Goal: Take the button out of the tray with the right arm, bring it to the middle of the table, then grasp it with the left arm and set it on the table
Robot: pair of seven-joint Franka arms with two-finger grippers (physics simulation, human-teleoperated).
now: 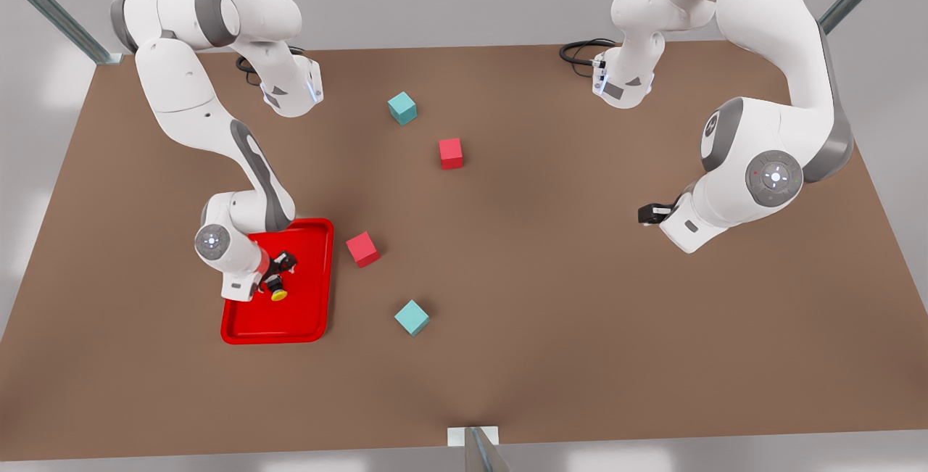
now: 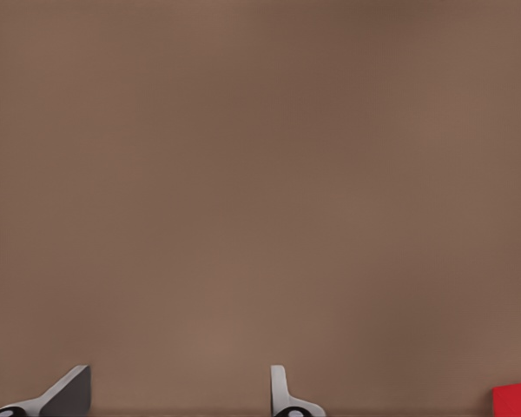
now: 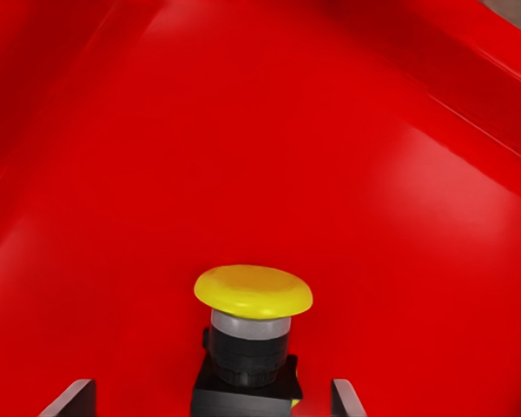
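Note:
The button (image 3: pixel 252 300), with its yellow cap and black collar, sits in the red tray (image 1: pixel 304 320) toward the front view's left. My right gripper (image 3: pixel 210 391) is low over the tray, open, with one finger on each side of the button's base and gaps on both sides. The front view shows the same gripper (image 1: pixel 279 275) just behind the yellow cap of the button (image 1: pixel 279 295). My left gripper (image 1: pixel 647 213) waits above the table (image 1: pixel 551 327) at the front view's right. Its fingers (image 2: pixel 69 393) are open with nothing between them.
A red cube (image 1: pixel 362 249) lies just beside the tray's edge and a teal cube (image 1: pixel 412 317) a little nearer the front. Another red cube (image 1: pixel 450 153) and another teal cube (image 1: pixel 402 108) lie farther back. A red cube's corner (image 2: pixel 517 400) shows in the left wrist view.

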